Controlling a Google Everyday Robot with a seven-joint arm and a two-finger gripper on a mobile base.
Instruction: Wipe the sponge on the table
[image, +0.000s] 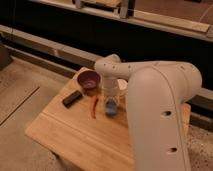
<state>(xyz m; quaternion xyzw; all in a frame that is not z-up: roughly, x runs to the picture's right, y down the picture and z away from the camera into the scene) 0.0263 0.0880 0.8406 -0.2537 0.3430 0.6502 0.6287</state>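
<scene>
Planked wood formed the table (75, 140), set before a dark wall; the gripper (111, 101) pointed straight down near its middle, clamped on the sponge (111, 109); the sponge sat pressed against the boards, apparently for dragging across them; a purple bowl (89, 78), black block (72, 98) and orange stick (94, 106) lay beside it.
</scene>
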